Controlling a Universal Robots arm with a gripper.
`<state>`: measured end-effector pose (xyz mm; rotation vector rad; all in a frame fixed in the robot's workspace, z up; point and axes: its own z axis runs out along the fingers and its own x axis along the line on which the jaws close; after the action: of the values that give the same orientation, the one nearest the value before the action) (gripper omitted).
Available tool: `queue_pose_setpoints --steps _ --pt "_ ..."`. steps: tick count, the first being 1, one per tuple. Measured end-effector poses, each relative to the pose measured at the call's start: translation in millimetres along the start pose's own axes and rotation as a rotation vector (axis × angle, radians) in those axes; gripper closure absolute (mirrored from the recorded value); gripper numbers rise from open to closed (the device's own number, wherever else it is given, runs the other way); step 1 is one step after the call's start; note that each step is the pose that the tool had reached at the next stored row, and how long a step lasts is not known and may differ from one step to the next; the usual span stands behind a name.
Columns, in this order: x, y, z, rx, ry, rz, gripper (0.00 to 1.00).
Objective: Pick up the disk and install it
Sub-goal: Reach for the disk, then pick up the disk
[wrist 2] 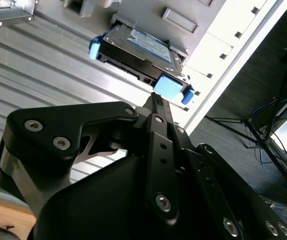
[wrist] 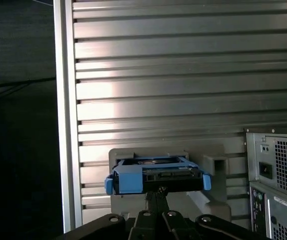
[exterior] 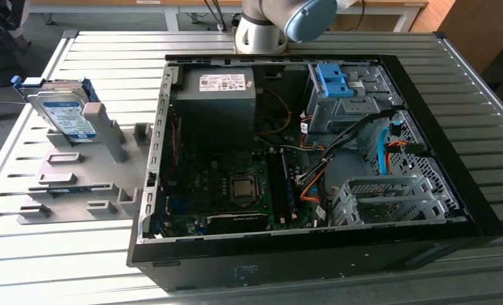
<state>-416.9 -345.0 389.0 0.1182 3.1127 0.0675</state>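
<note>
Underneath everything, a wide slatted silver metal table [exterior: 480,127]. In the middle of it, a large open black computer case [exterior: 319,267], lying on its side with board and cables exposed. At the far edge, behind the case, the grey-and-blue robot arm [exterior: 273,25]. At the exterior view's left, just beside the case, a flat grey plastic fixture plate [exterior: 73,190] with raised slots.

Propped near-upright at the far end of that plate, standing in its slotted holders: the disk [exterior: 65,117], a flat silver metal hard drive with a white-and-blue label and blue plastic side rails.

In both wrist views, aimed toward the disk [wrist 2: 133,47] [wrist: 156,172] but well apart from it: the black gripper [wrist 2: 156,100] [wrist: 156,192], fingers apparently pressed together, gripping nothing.

Likely trouble: arriving with fingers together would shove the standing drive over rather than straddle it. Gripping off-centre on the springy rails could let it twist. Could also snag on loose cables in the case.
</note>
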Motion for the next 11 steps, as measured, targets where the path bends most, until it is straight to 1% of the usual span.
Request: queue_pose_setpoints --steps 2,3,11 --pt "6.5 -0.1 -0.1 0.0000 0.0000 0.000 0.89" --pt "7.9 -0.2 -0.1 0.0000 0.0000 0.000 0.89" --pt "8.9 -0.3 -0.1 0.0000 0.0000 0.000 0.89"
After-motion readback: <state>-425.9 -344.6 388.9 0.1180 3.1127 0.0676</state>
